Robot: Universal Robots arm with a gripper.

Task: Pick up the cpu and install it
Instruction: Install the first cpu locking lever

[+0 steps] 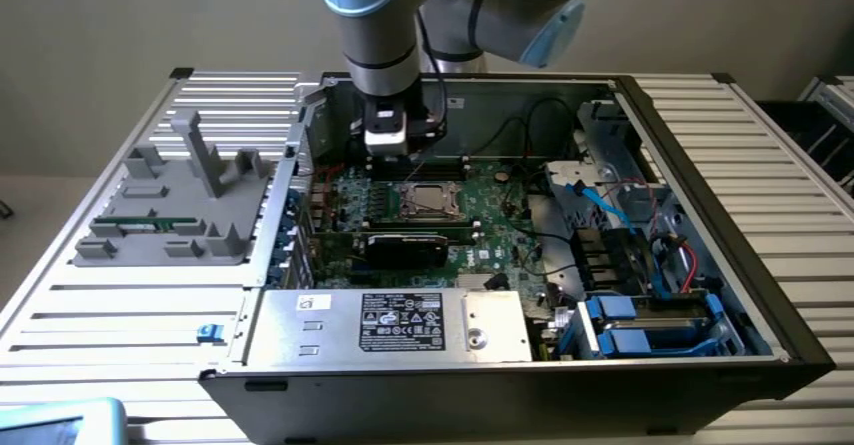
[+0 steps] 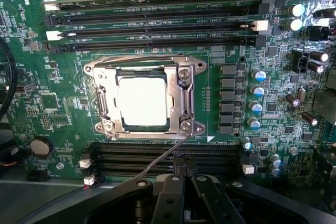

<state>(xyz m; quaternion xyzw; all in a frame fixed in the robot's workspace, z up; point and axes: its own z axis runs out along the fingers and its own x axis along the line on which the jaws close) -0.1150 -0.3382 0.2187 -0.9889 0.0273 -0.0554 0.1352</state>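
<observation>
Soft, even light is falling over the computer case (image 1: 534, 395) in the exterior view, brightening the slatted table (image 1: 761, 165), while the case's near wall is sitting in deep shadow. In the wrist view, glare is bleaching the cpu (image 2: 142, 100) to white and glinting off the socket frame (image 2: 185, 98); the gripper (image 2: 184, 170) is lying dark.

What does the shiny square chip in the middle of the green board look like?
The cpu is a flat square with a pale, shiny metal top that glares bright in the wrist view. It lies flat in its socket on the green motherboard, with a silver metal frame around its edges. Long memory slots run along two sides of the socket. The hand is shut, hangs apart from the chip and does not touch it.
</observation>
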